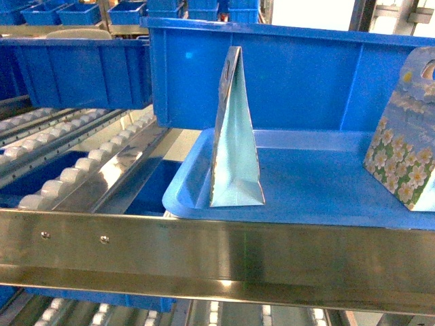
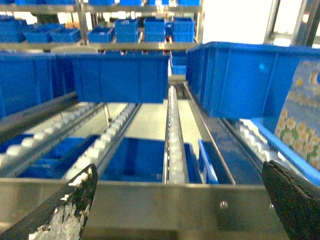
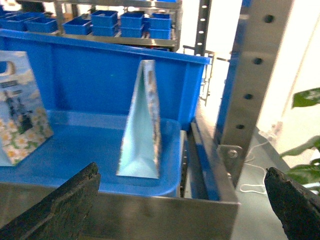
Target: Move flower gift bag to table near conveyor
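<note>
bags: two flower gift bags stand in a shallow blue tray on the conveyor. One is seen edge-on near one end of the tray, the other shows its daisy print at 3 o'clock, half out of the head view.
left gripper: wide open, nothing in it, looking down the roller lanes, bags off at its 2 o'clock.
right gripper: also spread open and empty, edge-on bag at about 11 o'clock.
table: not in any view, so the drop spot is a guess for now.
how I'd play it: reach over the steel front rail first, go in high, and pinch the bag's top edge so it doesn't fold or tip.
watch out: the tall bin right behind leaves little room.
</note>
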Robot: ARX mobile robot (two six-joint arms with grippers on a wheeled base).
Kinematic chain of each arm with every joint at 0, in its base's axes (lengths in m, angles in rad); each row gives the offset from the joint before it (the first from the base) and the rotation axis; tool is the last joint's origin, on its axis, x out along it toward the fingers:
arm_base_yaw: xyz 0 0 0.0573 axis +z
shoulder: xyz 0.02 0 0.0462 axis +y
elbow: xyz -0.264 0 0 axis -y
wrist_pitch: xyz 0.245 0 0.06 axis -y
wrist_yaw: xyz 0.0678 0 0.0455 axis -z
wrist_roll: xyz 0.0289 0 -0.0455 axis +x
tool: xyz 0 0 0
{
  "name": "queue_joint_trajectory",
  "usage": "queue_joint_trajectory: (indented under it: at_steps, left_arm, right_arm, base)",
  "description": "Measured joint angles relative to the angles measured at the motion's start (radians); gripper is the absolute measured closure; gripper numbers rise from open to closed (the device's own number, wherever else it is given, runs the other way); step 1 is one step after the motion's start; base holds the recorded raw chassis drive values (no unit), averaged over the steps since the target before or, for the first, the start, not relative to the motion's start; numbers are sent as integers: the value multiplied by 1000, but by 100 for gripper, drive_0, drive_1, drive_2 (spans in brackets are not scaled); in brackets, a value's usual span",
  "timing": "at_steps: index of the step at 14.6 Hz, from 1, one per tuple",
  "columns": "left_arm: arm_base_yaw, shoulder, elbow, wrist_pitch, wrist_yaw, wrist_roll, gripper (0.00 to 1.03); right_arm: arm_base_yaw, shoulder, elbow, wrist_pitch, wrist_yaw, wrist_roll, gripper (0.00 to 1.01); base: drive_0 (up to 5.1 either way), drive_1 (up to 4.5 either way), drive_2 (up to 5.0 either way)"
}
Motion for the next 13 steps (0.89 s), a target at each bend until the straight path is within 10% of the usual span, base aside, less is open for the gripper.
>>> queue_joint_trajectory:
  at_steps: [1, 3, 13]
  left_arm:
    - [-69, 444, 164, 313, -5, 11, 5]
    - [-211, 951, 519, 294, -135, 29, 5]
    - [-222, 1034, 566, 275, -135, 72, 5]
  right_arm:
    - [171, 396, 182, 257, 37, -45, 3]
    - [106, 930, 529, 313, -32, -109, 3]
    - [89, 988, 558, 242, 52, -124, 3]
  base:
    - [0, 0, 0]
    - [0, 0, 0]
    - [0, 0, 0]
